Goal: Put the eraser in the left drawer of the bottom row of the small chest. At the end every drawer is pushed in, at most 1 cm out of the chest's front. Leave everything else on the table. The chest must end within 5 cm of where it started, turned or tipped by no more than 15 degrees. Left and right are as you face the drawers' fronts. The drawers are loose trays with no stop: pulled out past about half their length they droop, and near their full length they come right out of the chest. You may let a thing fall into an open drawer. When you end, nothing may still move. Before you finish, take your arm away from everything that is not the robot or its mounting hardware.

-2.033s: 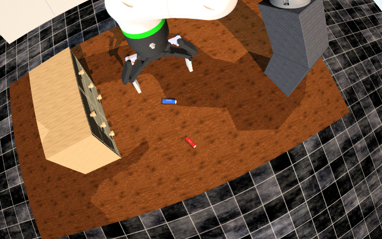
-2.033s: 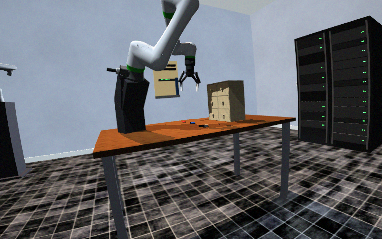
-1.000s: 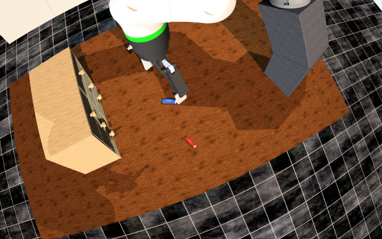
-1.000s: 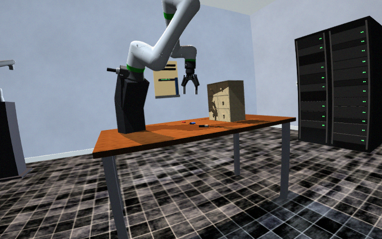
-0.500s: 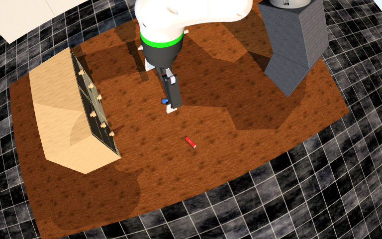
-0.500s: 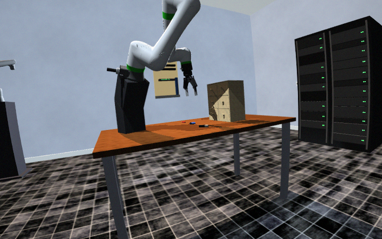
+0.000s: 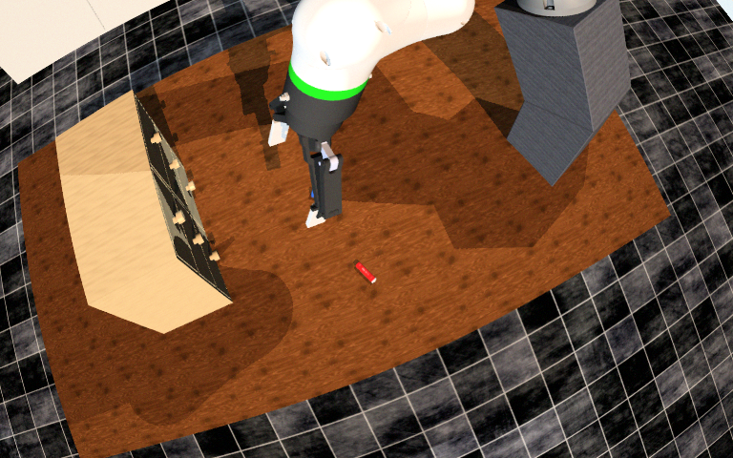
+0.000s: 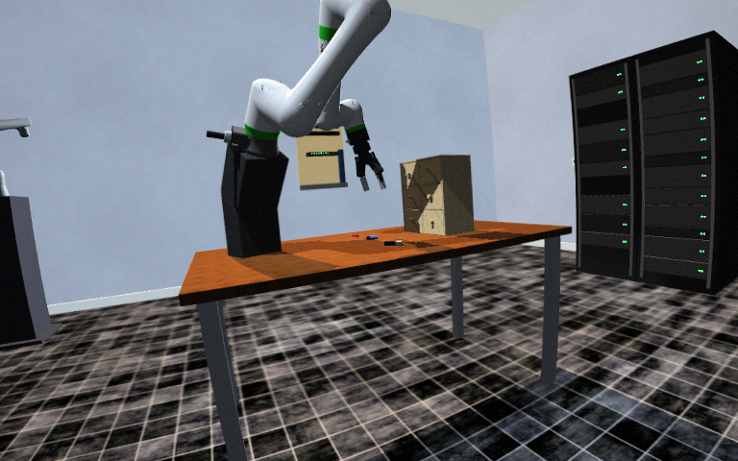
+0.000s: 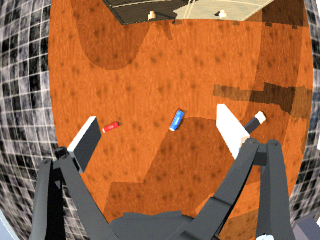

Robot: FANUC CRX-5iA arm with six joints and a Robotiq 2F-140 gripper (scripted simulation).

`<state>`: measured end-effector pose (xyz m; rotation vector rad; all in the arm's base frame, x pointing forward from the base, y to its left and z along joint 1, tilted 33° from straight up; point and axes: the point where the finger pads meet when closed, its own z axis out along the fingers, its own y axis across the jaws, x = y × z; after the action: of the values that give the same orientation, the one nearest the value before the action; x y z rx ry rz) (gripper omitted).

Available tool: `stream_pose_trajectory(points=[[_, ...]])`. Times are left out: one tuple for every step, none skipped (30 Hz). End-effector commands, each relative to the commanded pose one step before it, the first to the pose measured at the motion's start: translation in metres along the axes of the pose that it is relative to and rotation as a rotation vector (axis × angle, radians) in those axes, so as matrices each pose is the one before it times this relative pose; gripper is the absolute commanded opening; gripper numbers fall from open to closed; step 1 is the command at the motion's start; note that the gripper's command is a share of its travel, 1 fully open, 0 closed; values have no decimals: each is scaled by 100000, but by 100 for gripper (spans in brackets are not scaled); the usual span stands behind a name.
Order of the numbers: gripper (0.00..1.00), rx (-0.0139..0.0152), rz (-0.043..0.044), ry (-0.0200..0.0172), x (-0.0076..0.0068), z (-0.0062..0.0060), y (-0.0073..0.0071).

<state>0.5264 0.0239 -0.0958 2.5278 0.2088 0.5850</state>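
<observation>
We've got the gripper [image 7: 296,176] [image 8: 374,187] [image 9: 156,120] spread wide, nothing in its fingers, up above the table [image 7: 405,334] [image 8: 326,272] [image 9: 145,85]; our black-and-white eraser [image 8: 393,243] [image 9: 256,121] lies on the tabletop, outside the chest [image 7: 118,232] [image 8: 457,195] [image 9: 142,11].

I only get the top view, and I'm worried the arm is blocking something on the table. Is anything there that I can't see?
Observer: Yes, a black-and-white piece lies on the table; the wrist view shows it partly behind one finger.

Operator: Is the gripper down at the tabletop?

Observer: No, the exterior view shows its fingertips well above the table.

Operator: I get just a sliver of blue by a finger. What is it?

Observer: A small blue cylinder with a whitish end, lying on its side.
</observation>
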Motion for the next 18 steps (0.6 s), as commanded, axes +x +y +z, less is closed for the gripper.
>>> stream_pose_trajectory(points=[[100,-311,1052,14836,1045,1506,291],[100,13,21,1533,98,257,-7],[100,110,43,1520,77,242,-32],[100,-133,-22,1638,115,303,31],[100,-1,19,1619,94,279,-3],[100,114,58,1595,75,255,-32],[100,-130,-32,1713,100,324,30],[100,0,0,0,0,0,0],[100,0,0,0,0,0,0],[100,2,22,1683,83,293,-4],[100,85,58,1660,71,274,-25],[100,-108,-33,1752,83,333,24],[100,14,30,1705,69,298,-7],[100,49,47,1680,61,287,-16],[100,-79,-27,1727,63,328,17],[100,20,36,1658,51,290,-9],[100,31,41,1616,45,281,-11],[100,-62,-25,1617,44,310,13]])
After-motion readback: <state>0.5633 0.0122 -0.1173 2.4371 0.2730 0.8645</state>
